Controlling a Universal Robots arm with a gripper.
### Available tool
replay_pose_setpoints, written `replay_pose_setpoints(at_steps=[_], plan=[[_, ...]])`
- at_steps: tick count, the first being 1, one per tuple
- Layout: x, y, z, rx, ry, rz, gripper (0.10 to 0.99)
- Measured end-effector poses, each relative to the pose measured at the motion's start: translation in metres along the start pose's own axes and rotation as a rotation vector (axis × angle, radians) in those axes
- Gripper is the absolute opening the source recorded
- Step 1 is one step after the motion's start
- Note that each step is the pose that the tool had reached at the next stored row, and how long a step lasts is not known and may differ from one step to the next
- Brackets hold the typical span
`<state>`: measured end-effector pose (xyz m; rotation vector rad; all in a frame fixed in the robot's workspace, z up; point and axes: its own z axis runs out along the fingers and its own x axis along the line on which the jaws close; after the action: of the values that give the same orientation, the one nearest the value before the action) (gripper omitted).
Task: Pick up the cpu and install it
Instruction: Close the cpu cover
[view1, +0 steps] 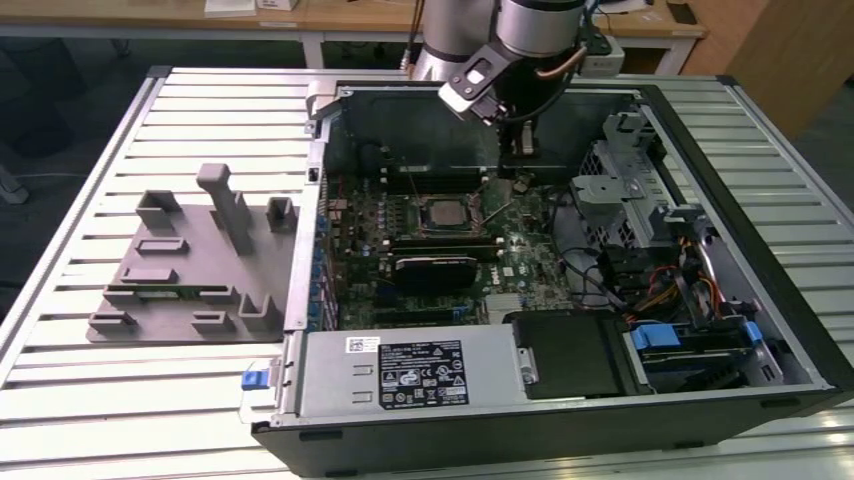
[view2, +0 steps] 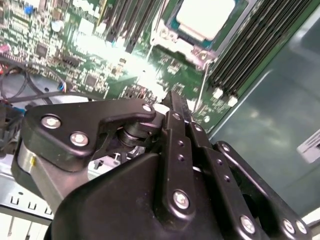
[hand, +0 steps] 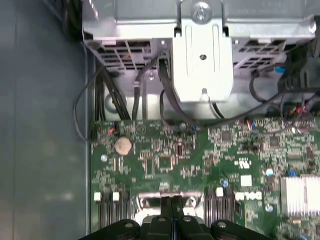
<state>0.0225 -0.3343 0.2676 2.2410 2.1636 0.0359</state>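
Watching from beside the slatted table (view1: 80, 150), I see the cpu (view1: 442, 212) lying flat inside its metal-framed socket (view1: 416, 226), just above the middle of the exterior view, silvery top up and square to the frame. In the second wrist view it looks level in its seat. The gripper (view1: 521, 140) hangs in the upper middle of the exterior view, over the motherboard (view1: 534, 255) and a little toward the exterior view's right of the socket, apart from the chip. Its fingers (hand: 166, 212) are pressed together with nothing between them, as both wrist views show, so the chip is not being carried. A thin wire lever (view2: 204, 80) rises beside the socket, near the fingertips (whether they touch it I cannot tell). My guess is that the step in hand is securing the chip rather than fetching it. Doing that well would mean using the closed fingers as one blunt pusher: meeting the lever squarely on its wire, keeping clear of the memory slots (view2: 250, 55) alongside and the small parts on the board, and pressing steadily. A slip could scrape the board or nudge the chip off its seat. The grey holder (view1: 174, 290) at the left of the exterior view lies well apart from all this.
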Motion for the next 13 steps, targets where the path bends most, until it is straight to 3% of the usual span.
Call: replay_pose_setpoints(at_steps=[8,13], plan=[[0.0007,0.021,0.0054,0.009,-0.0004,0.0,0.106],[0.001,0.0276,0.0125,0.012,-0.0005,0.0,0.106]])
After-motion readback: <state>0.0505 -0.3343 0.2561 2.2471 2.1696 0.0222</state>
